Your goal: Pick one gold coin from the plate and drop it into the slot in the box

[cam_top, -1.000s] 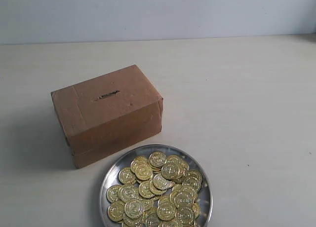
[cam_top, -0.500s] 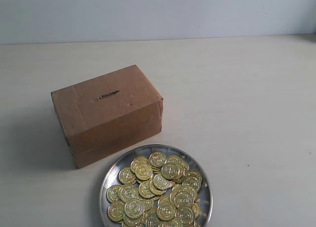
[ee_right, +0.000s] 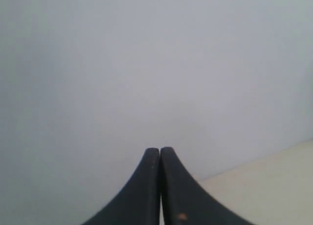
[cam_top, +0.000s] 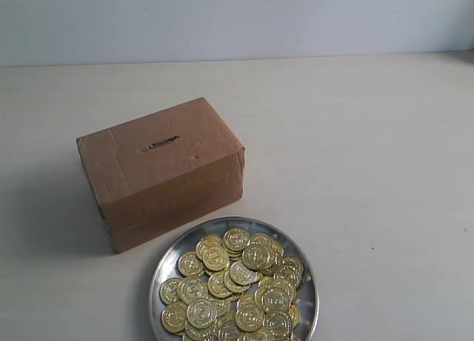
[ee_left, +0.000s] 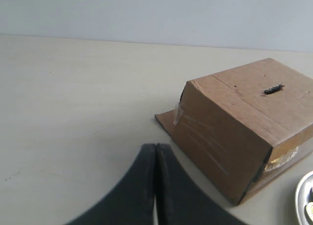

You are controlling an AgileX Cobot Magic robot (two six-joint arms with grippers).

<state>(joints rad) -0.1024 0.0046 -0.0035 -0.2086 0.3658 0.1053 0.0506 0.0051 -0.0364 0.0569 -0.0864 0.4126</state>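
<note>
A brown cardboard box (cam_top: 159,170) stands on the pale table, its dark slot (cam_top: 161,143) on the top face. In front of it a round silver plate (cam_top: 167,261) holds a heap of gold coins (cam_top: 233,285). Neither arm shows in the exterior view. In the left wrist view my left gripper (ee_left: 155,146) is shut with nothing in it, hanging beside the box (ee_left: 234,122), whose slot (ee_left: 272,89) faces up; the plate's rim (ee_left: 299,198) peeks in at the edge. My right gripper (ee_right: 160,149) is shut and empty, facing the grey wall.
The pale table (cam_top: 370,148) stretches wide to the right of the box and behind it. A grey wall (cam_top: 237,18) closes the far side. A cardboard flap (ee_left: 166,120) sticks out at the box's base.
</note>
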